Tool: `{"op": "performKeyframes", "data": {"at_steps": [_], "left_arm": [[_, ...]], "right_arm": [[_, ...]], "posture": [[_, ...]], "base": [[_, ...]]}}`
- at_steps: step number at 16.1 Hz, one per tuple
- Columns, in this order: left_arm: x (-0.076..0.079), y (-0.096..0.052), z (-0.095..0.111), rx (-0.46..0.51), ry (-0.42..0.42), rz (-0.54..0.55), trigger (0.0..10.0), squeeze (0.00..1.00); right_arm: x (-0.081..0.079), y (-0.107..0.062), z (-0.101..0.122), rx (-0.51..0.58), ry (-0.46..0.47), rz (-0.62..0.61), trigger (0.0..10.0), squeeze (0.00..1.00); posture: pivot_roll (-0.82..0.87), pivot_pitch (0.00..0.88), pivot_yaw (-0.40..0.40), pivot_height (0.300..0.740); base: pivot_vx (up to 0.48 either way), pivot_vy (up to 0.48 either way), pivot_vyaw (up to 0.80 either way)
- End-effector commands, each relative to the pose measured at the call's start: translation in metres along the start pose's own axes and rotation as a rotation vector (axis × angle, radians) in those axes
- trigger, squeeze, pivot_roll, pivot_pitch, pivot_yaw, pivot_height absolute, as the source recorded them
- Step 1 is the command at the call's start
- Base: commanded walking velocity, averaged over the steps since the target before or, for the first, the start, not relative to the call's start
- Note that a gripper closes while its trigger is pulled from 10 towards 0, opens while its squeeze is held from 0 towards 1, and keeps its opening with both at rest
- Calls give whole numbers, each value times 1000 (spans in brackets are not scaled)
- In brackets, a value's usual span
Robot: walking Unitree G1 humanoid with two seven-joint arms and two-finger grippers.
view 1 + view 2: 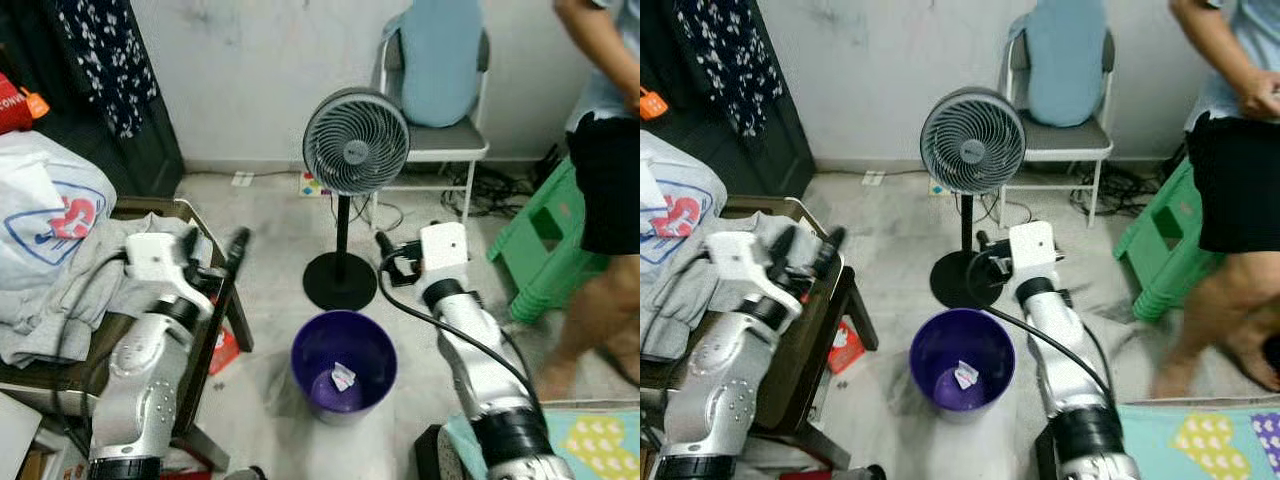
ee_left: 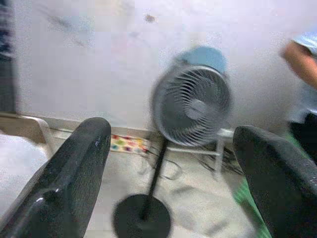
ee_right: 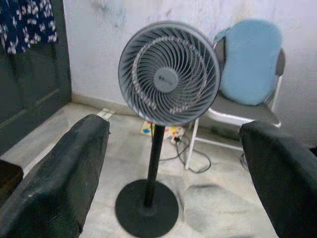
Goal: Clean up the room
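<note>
A purple bin [image 1: 343, 372] stands on the floor between my two arms, with a small white scrap of wrapper [image 1: 343, 377] lying inside it. My left gripper [image 1: 813, 235] is held over the edge of a low table [image 1: 196, 222], open and holding nothing. My right gripper [image 3: 173, 129] is raised right of the bin, pointing at the fan's pole; it is open and holds nothing. Grey clothes [image 1: 75, 285] and a white printed bag [image 1: 50, 215] are heaped on the table. A red packet [image 1: 222, 350] lies on the floor under the table's edge.
A grey pedestal fan [image 1: 355, 140] stands just behind the bin. Behind it is a chair with a blue cushion [image 1: 435, 70], with cables on the floor beside it. A green stool [image 1: 545, 235] and a person [image 1: 600, 150] are at the right.
</note>
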State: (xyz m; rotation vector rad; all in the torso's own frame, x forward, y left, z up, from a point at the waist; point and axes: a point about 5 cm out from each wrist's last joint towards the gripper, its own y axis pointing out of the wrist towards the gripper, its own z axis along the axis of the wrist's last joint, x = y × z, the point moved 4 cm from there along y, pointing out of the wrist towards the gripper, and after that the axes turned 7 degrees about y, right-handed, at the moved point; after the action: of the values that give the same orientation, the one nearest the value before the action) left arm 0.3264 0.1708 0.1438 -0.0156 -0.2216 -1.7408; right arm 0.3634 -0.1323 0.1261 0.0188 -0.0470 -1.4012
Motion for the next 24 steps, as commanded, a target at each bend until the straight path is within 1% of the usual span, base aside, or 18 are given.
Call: {"op": "performKeyframes", "data": {"at_steps": [1,6,8,10,11,12,14,17,19,21,24], "left_arm": [[-5,2,-1,6,18,40,10000,0],[-8,1,-4,27,30,66,10000,0],[-7,-5,-7,24,32,70,10000,0],[-11,-11,-7,25,35,92,10000,0],[-11,-13,-7,28,35,94,10000,0],[-11,-13,-6,30,35,95,10000,0],[-8,-14,-5,30,31,87,10000,0],[2,-13,-3,23,33,32,10000,0],[7,-12,-3,16,24,8,10000,0],[10,-10,-4,3,16,-6,10000,0],[11,-8,-3,5,20,-5,10000,0]], "right_arm": [[0,-2,4,11,12,4,10000,0],[0,-5,12,14,-8,28,10000,0],[-1,-6,15,18,-16,42,10000,0],[-7,-8,14,11,-24,67,10000,0],[-8,-10,14,10,-24,69,10000,0],[-8,-10,13,1,-36,75,10000,0],[-10,-12,12,-4,-18,75,10000,0],[-7,-16,10,-10,-12,50,10000,0],[-6,-18,15,6,-10,41,10000,0],[-7,-19,18,13,-12,42,10000,0],[-13,-20,19,12,-22,64,10000,0]], "posture": [[-26,0,20,740],[-27,0,9,740],[-21,0,-5,740],[-12,0,-13,740],[-11,0,-14,740],[-10,0,-14,740],[-11,0,-5,740],[-10,0,21,740],[-16,0,37,740],[-19,3,38,740],[-26,0,20,740]], "base": [[0,0,0],[0,0,0],[0,0,0],[0,0,0],[0,0,419],[0,0,800],[0,0,800],[0,0,800],[0,0,800],[0,0,800],[0,0,742]]}}
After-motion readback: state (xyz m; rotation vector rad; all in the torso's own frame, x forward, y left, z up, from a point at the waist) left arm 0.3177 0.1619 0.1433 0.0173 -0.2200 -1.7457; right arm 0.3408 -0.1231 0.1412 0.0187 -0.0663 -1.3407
